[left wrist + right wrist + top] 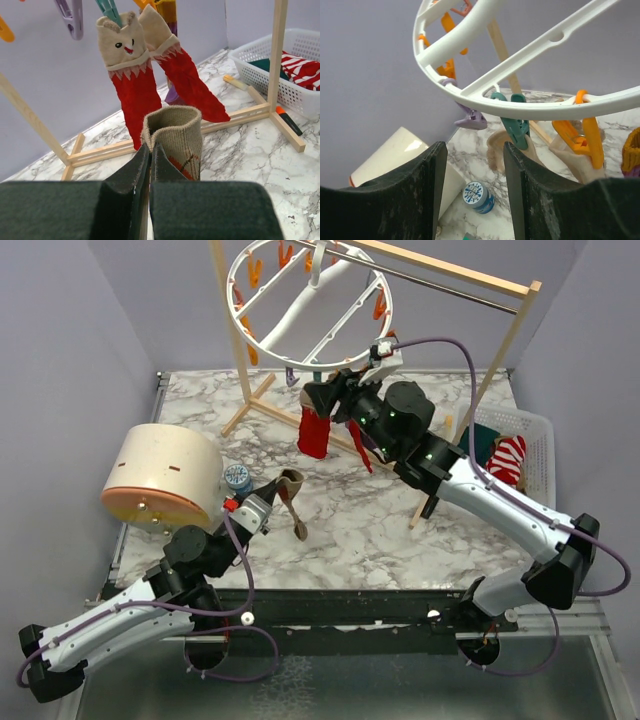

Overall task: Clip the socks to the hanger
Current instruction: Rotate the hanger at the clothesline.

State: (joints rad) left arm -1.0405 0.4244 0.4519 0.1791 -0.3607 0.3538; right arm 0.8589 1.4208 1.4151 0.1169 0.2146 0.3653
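Marbled white-grey counter, lilac-grey walls. Far left stands a tan round tub, then a blue-capped jar whose cap print is unreadable. Left claw is pinched tight on the brown patterned sock. At centre, two red socks hang clipped under the hanger; their stitched faces show only in the left wrist view. Right claw hangs half open with nothing in it, just below the ring. At right, a white basket holds a striped sock.

**Bystanders on the marble tabletop**

A pale wooden rack stands across the far half of the tabletop. A white mesh basket sits at the right edge. A cream drum lies on its side near the left edge, with a blue-lidded jar just beside it. An orange-tipped marker lies by the rack's foot.
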